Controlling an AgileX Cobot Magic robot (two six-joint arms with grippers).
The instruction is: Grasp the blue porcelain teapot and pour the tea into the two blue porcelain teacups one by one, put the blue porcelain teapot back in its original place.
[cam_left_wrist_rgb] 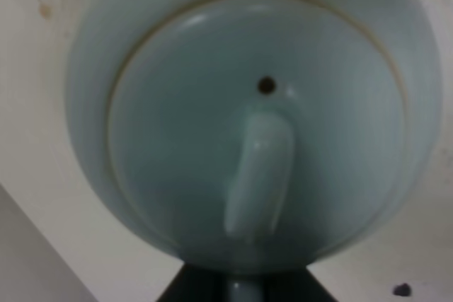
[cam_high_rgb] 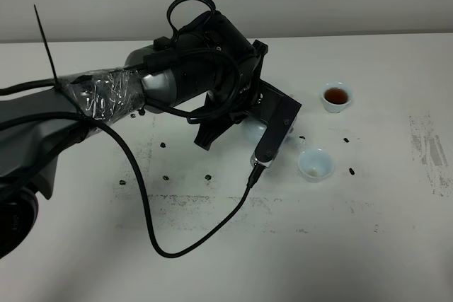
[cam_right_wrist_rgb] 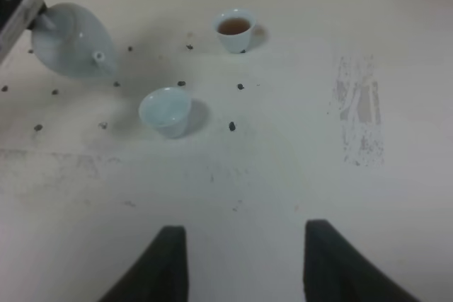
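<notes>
Nearest me, my right tool (cam_right_wrist_rgb: 244,263) hangs over the near part of the counter (cam_right_wrist_rgb: 297,175) with its fingers spread apart and nothing between them. I judge it is parked there to leave the pouring to the other arm.

Further in, towards the middle of the counter, stands the empty teacup (cam_right_wrist_rgb: 164,109). It is upright and pale inside, with dark specks (cam_right_wrist_rgb: 232,126) scattered round it. It sits close to the pot's reach, which is why I take it as the cup now in hand.

Just beyond it, to the left, my left tool (cam_left_wrist_rgb: 244,282) is clamped tight on the loop handle (cam_right_wrist_rgb: 39,19) of the blue porcelain teapot (cam_right_wrist_rgb: 67,44). That wrist looks straight down on the lid (cam_left_wrist_rgb: 177,139), which is seated. The pot looks tipped, its spout (cam_right_wrist_rgb: 101,58) aimed at the empty cup but short of the rim. I see no stream, and I cannot tell whether the base is clear of the counter.

Farthest, towards the far right, the filled teacup (cam_right_wrist_rgb: 235,27) holds brown tea, well apart from the pot. So I reckon one pour is done and one remains.
</notes>
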